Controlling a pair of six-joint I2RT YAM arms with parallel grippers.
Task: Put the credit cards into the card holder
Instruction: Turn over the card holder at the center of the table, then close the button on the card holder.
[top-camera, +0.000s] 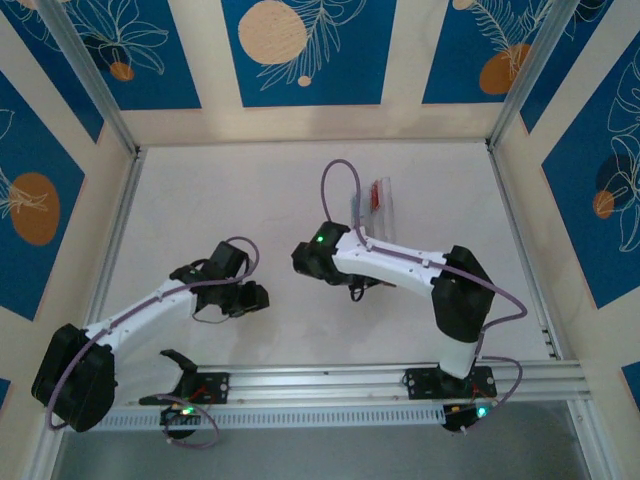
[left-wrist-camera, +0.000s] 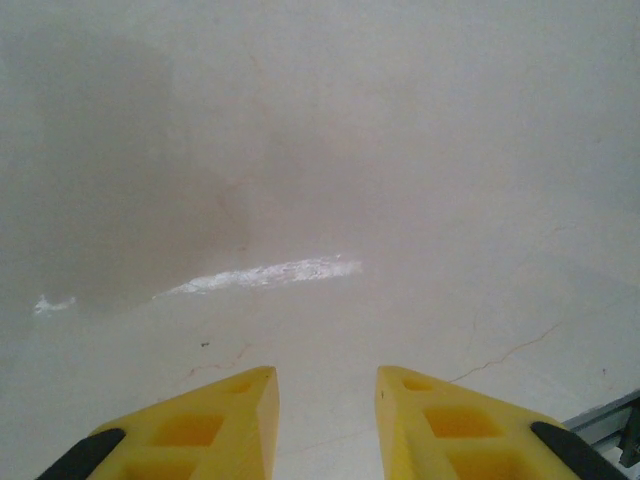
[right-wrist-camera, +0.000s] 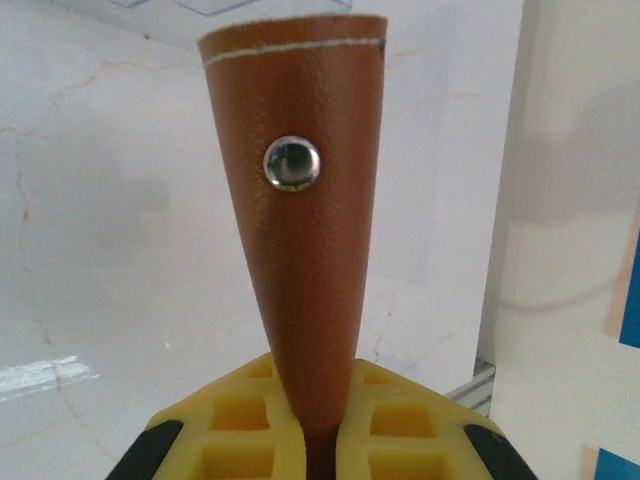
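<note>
Card holder (right-wrist-camera: 300, 200) sits pinched shut-side-in between the right gripper's (right-wrist-camera: 318, 405) closed jaws, near the table's (top-camera: 220, 200) middle. Left gripper (left-wrist-camera: 327, 395) has its jaws slightly apart, holding nothing. A red card (top-camera: 377, 194) seems to lie by the clear tray (top-camera: 388, 215); I judge 0 cards inserted yet.

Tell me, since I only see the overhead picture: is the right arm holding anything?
Observer: Yes, the right fingers pinch a brown card holder that juts out ahead of them.
Visitor: Has it a fastener?
Observer: A round metal snap shows on its leather.
Visitor: And the left arm?
Observer: The left fingers stand apart with nothing between them, over bare table.
</note>
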